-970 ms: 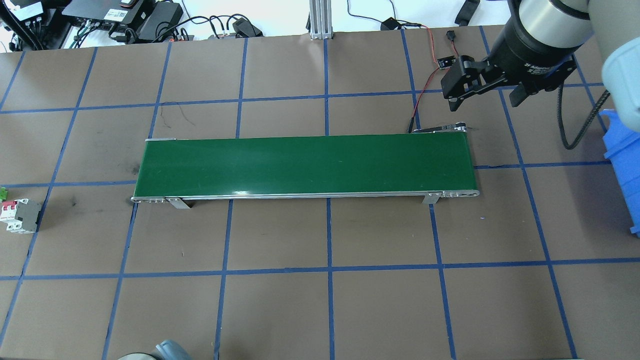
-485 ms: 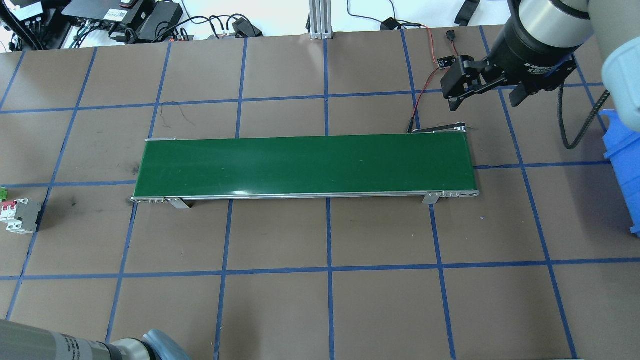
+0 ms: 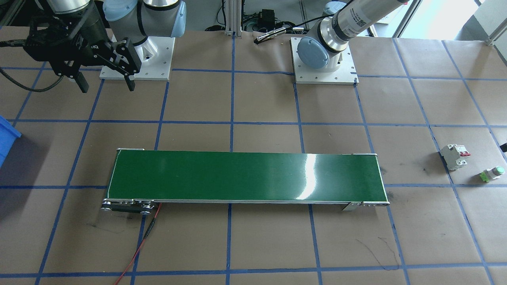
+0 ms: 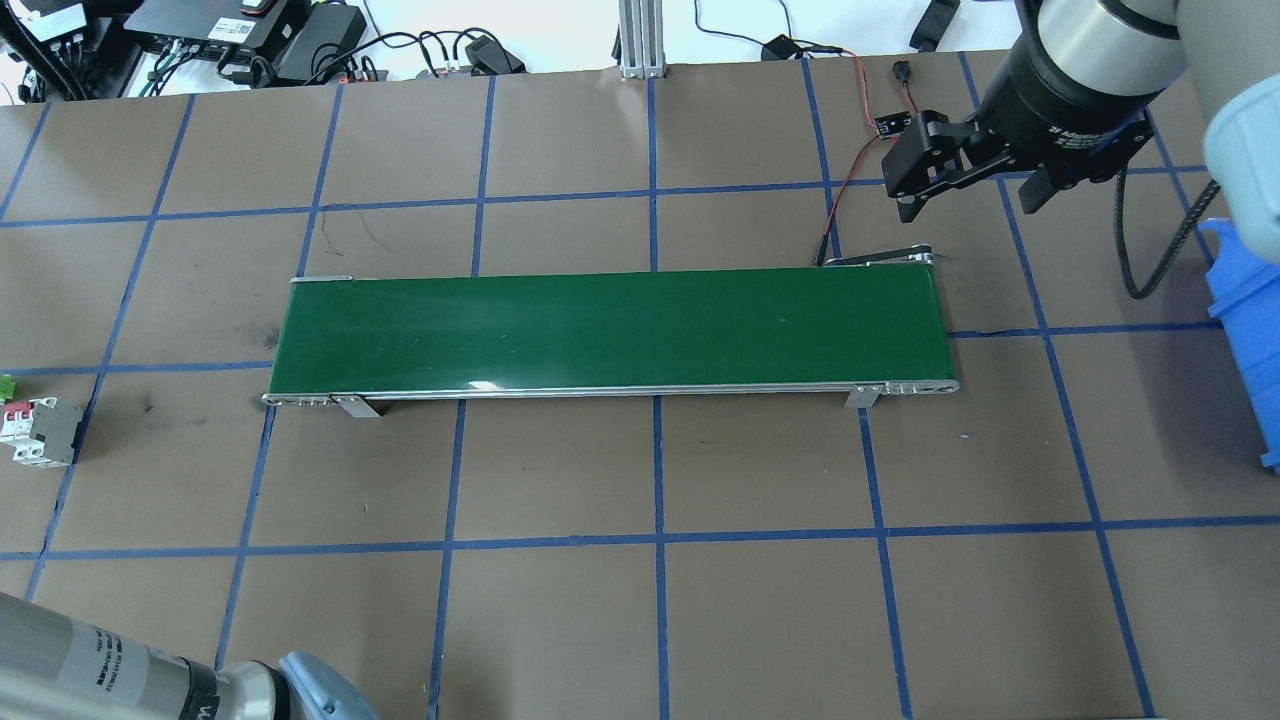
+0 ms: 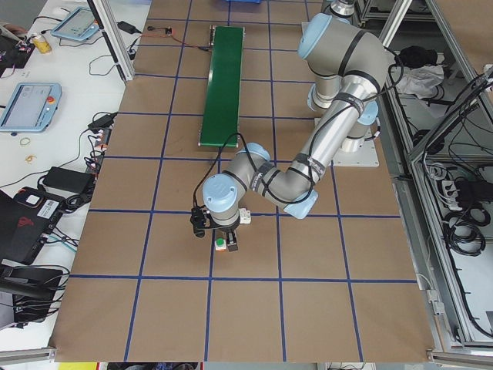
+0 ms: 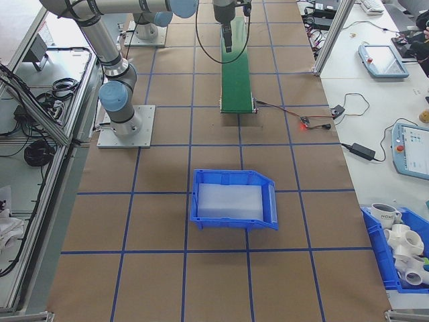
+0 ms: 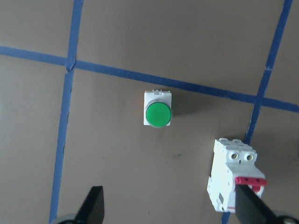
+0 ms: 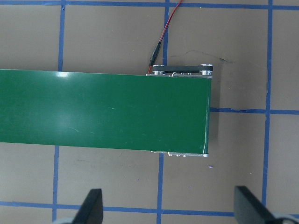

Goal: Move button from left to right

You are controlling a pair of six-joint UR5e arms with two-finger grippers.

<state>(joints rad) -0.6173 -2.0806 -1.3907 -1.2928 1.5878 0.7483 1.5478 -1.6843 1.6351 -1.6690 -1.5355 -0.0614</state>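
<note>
The button [image 7: 158, 114], a round green cap on a white base, stands on the brown table paper at the table's left end [image 3: 492, 173], close to the white circuit breaker. My left gripper [image 7: 173, 211] hangs above it, open, with the button lying ahead of the gap between its dark fingertips [image 7: 95, 206]. In the exterior left view the near arm's wrist is right over the button [image 5: 221, 245]. My right gripper [image 4: 968, 205] is open and holds nothing, hovering past the right end of the green conveyor belt [image 4: 610, 330].
A white circuit breaker [image 7: 233, 182] with red levers lies close beside the button [image 4: 8, 385]. A blue bin [image 6: 233, 200] stands at the table's right end. A red wire [image 3: 136, 249] and a small board run from the belt's right end.
My left arm's grey forearm has come into the overhead view at the bottom left corner and reached further in. The right arm, belt and breaker have not moved.
</note>
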